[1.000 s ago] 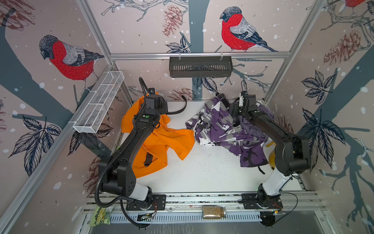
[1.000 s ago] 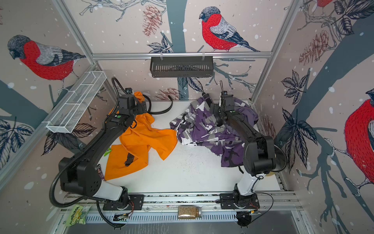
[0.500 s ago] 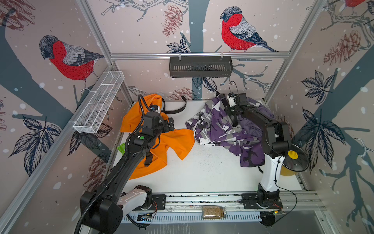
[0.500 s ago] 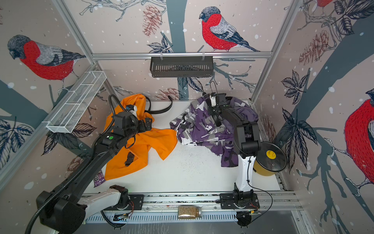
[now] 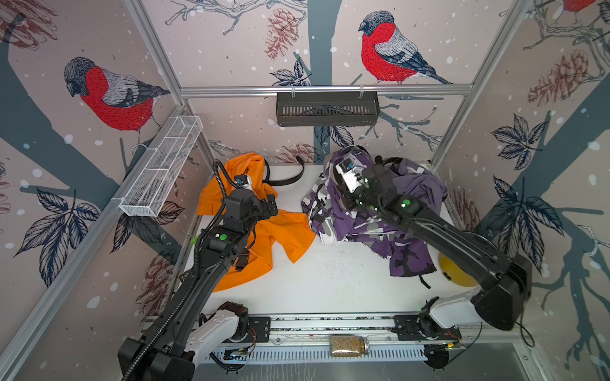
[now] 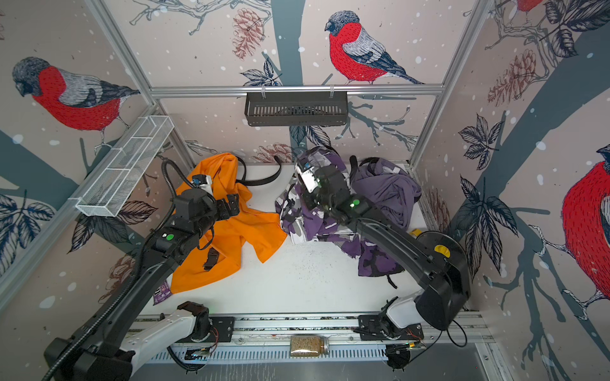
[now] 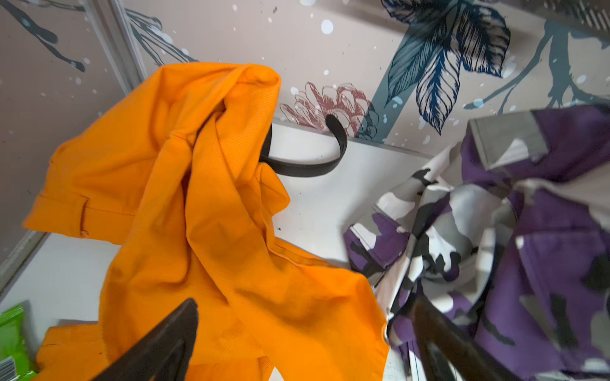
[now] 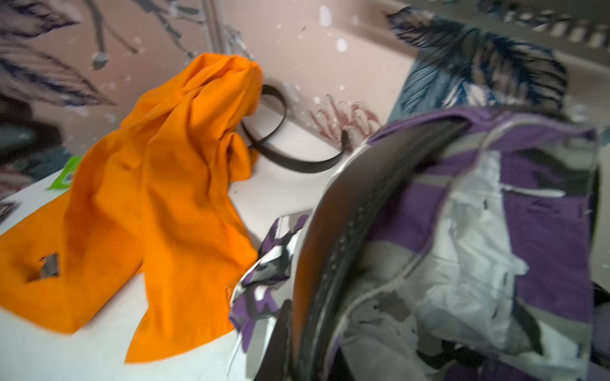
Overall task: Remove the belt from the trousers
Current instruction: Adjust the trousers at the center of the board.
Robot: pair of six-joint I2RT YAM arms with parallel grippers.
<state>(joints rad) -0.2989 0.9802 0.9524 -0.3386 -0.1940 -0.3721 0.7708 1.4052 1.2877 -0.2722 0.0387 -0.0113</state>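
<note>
Orange trousers (image 5: 251, 231) lie at the left, and a black belt (image 5: 287, 179) curls out of their waist near the back wall (image 7: 307, 170). My left gripper (image 5: 269, 206) hovers over them, open and empty (image 7: 305, 301). Purple camouflage trousers (image 5: 369, 227) lie bunched at the right. My right gripper (image 5: 345, 198) is raised above them, its fingers mostly hidden in both top views. In the right wrist view the right gripper (image 8: 297, 346) is shut on a dark belt (image 8: 363, 204) that runs from the jaws up into the purple trousers (image 8: 544, 214).
A black buckle piece (image 5: 242, 260) rests on the orange cloth. A yellow pot (image 5: 455, 273) sits by the right arm's base, a green packet (image 7: 10, 333) at the left edge. A wire basket (image 5: 161, 165) and a black basket (image 5: 326, 109) hang on the walls.
My right gripper has shut on the dark belt and shifted left over the purple trousers. The left arm has drawn back from the rear wall toward the front, still open.
</note>
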